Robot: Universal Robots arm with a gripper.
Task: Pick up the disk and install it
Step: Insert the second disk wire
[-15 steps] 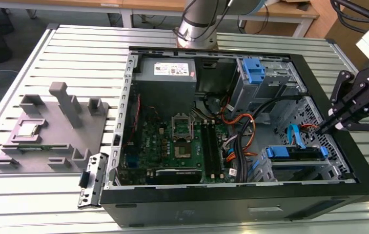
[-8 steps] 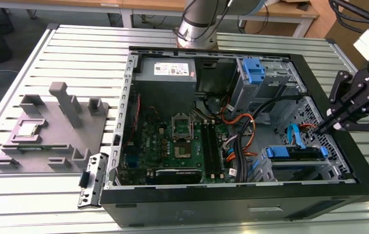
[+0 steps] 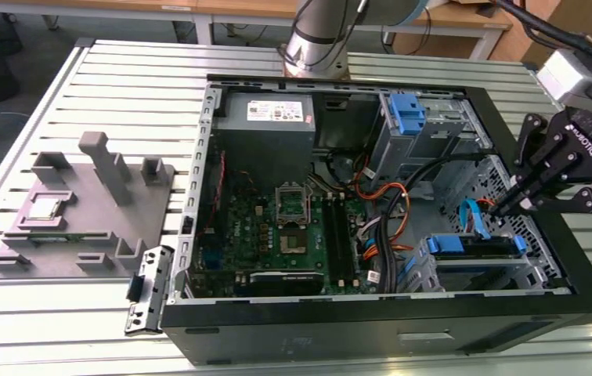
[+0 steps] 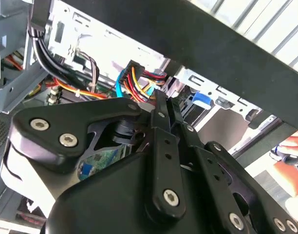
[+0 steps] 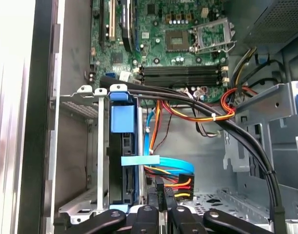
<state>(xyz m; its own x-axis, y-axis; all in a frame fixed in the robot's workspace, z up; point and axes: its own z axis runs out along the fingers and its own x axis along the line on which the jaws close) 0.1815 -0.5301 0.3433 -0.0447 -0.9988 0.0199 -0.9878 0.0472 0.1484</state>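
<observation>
The disk [image 3: 471, 246] sits on edge inside the drive cage at the case's near right corner, its blue bracket [image 5: 122, 117] facing up. In the first wrist view the disk's dark side [image 5: 121, 165] runs down between the cage's metal rails. My black gripper [image 3: 502, 207] hangs just above and behind the cage, over the bundle of red, yellow and blue cables. In both wrist views the fingers [image 4: 160, 113] are nearly closed, most likely on something thin. The gripper's tips [image 5: 160, 194] stand beside the disk's end, next to the cable plugs [image 5: 180, 183].
The open black computer case [image 3: 380, 325] lies on a slatted table. It holds a motherboard [image 3: 286, 227], a power supply [image 3: 265, 113] and a second blue bracket [image 3: 406, 113] in the far bay. A grey fixture [image 3: 77, 204] stands at the exterior view's left. Something like a hand [image 4: 295, 146] shows outside the case.
</observation>
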